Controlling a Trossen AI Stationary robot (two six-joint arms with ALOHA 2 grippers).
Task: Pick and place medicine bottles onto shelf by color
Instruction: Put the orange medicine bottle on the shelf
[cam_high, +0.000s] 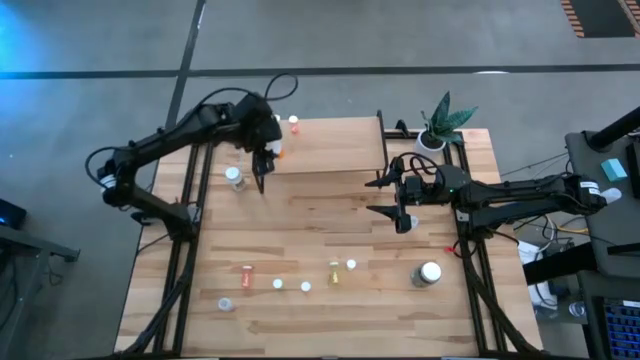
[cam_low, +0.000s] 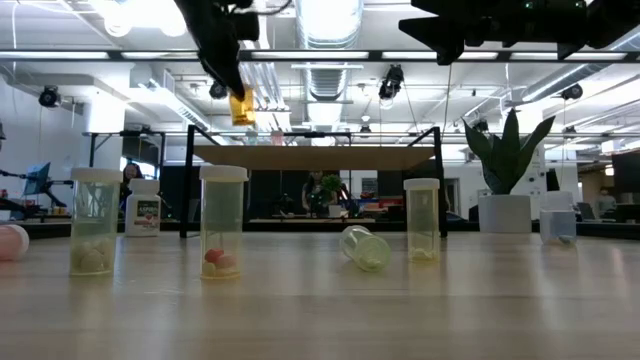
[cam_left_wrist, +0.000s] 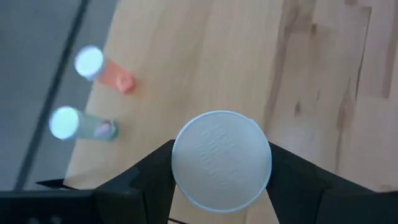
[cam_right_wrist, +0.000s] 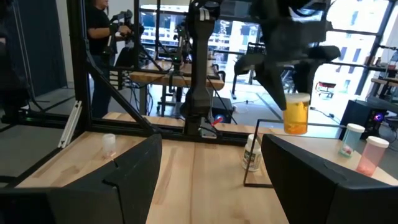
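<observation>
Clear bottles (cam_low: 222, 220) before shelf (cam_low: 318, 156)

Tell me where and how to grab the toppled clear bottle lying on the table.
Grip the toppled bottle across its body, mid-length, coming straight down. It lies on its side, so its cap faces sideways, and its upright neighbours stand apart.

Tabletop (cam_high: 330, 215): large light-wood plank surface; black frame rails along both sides
Potted plant (cam_high: 440, 125): green spiky leaves in a white pot; at the table's far right corner
Person (cam_right_wrist: 99, 28): dark top; standing in the room beyond the table
</observation>
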